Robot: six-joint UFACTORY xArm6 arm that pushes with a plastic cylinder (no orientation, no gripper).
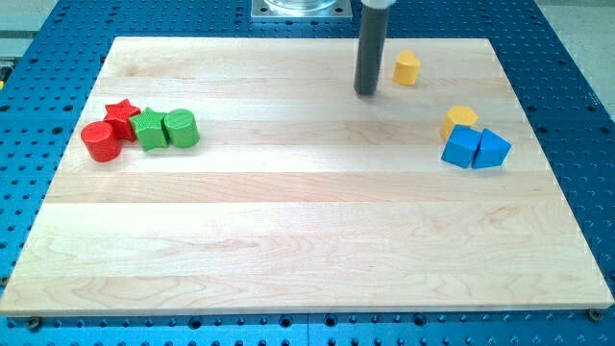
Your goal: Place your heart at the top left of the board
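Observation:
A small yellow block (406, 67), which looks heart-shaped, sits near the top of the wooden board (288, 240), right of centre. My tip (366, 92) rests on the board just left of it and slightly lower, a small gap apart and not touching. The dark rod rises from the tip out of the view's top.
A second yellow block (459, 118) sits at the right, touching a blue cube (461, 146) and a blue triangular block (491, 150) below it. At the left, a red cylinder (101, 141), red star (122, 114), green star (149, 129) and green cylinder (181, 128) cluster together.

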